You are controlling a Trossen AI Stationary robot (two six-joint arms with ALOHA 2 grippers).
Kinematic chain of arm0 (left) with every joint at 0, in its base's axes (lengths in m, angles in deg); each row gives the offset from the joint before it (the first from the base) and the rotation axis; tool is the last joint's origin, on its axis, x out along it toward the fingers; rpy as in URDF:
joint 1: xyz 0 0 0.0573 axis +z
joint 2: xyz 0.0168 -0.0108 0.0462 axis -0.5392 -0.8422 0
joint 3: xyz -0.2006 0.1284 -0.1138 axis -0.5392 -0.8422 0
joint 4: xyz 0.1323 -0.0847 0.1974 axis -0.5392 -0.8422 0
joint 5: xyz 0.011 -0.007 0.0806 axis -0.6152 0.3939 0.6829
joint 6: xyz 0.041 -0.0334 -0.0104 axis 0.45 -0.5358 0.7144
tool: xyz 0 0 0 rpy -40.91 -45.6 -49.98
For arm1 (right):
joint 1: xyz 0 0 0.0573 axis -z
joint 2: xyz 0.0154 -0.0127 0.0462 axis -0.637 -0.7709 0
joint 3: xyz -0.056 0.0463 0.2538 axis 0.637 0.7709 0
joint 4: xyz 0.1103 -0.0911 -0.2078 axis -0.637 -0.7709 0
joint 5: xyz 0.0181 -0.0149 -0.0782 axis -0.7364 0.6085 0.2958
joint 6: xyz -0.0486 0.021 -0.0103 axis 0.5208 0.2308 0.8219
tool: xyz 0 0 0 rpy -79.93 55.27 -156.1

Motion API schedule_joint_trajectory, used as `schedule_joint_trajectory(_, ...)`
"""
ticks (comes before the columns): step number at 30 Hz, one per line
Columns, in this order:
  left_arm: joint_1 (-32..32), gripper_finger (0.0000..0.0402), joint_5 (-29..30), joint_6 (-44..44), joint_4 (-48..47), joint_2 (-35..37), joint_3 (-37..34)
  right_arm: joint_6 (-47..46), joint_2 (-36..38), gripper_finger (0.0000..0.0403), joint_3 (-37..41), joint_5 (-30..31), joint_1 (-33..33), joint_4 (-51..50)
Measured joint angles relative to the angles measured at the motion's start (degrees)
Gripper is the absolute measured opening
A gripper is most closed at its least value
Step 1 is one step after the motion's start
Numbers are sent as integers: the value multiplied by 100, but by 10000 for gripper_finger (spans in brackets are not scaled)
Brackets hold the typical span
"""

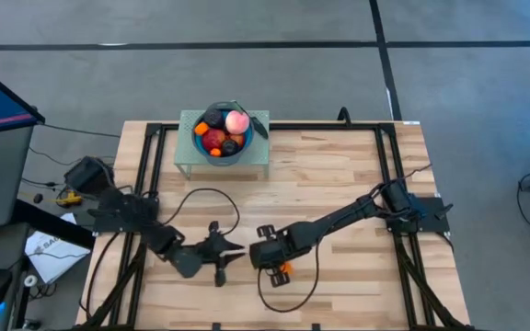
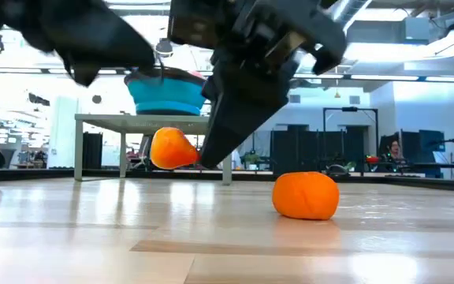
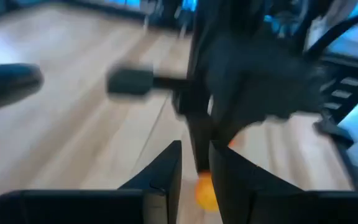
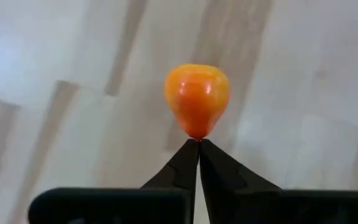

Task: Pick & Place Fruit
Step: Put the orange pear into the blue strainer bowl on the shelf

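Observation:
A small orange fruit (image 4: 197, 96) sits at the tips of my right gripper (image 4: 198, 144), which is shut on it near the table's middle front (image 1: 270, 253). In the low view this fruit (image 2: 172, 148) hangs above the wood. A second orange (image 2: 306, 195) rests on the tabletop just nearer and to the right (image 1: 284, 269). The blue bowl (image 1: 221, 147) holds a pink peach (image 1: 236, 121), a red apple (image 1: 214, 139) and dark plums. My left gripper (image 3: 195, 155) is narrowly open, empty, close to the left of the right gripper (image 1: 221, 253). My right gripper pinches the orange fruit by its narrowed end (image 4: 197, 135), only at the free ends of the two fingers (image 2: 211, 154). The fingers slant downward from above. The fruit is lifted clear of the table and sticks out beyond the fingertips.
The bowl stands on a small green raised stand (image 1: 184, 156) at the table's far edge. Black cables (image 1: 201, 198) loop over the wood between the arms. A metal frame (image 1: 385, 156) runs along the table's sides. Bare wood lies to the right of the stand.

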Motion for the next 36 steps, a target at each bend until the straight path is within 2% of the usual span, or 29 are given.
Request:
schedule_joint_trajectory(3,-309,76,349,643,90,341,2,-98,68,4,4,-34,-81,-130)
schedule_joint_trajectory(6,-582,76,482,1201,317,389,2,-237,244,4,-1,39,-162,-426)
schedule_joint_trajectory(10,-683,76,420,1447,649,72,2,-563,482,2,29,477,-304,-905)
schedule_joint_trajectory(14,-442,87,65,1846,1520,-551,18,-717,832,3,551,791,-524,-329)
schedule_joint_trajectory(19,14,151,-914,2389,2160,-1282,411,-985,1355,1,1515,803,-650,873)
schedule_joint_trajectory(24,366,243,-1179,2711,2177,-1629,779,-1148,1768,3,2067,813,-573,1490)
schedule_joint_trajectory(27,490,283,-1166,2745,2182,-1654,873,-1151,1919,1,2176,787,-556,1676)
schedule_joint_trajectory(31,594,297,-1207,2744,2147,-1650,889,-1148,1952,1,2186,811,-537,1832)
schedule_joint_trajectory(36,604,280,-1188,2741,2152,-1650,892,-1148,1952,1,2190,824,-537,1908)
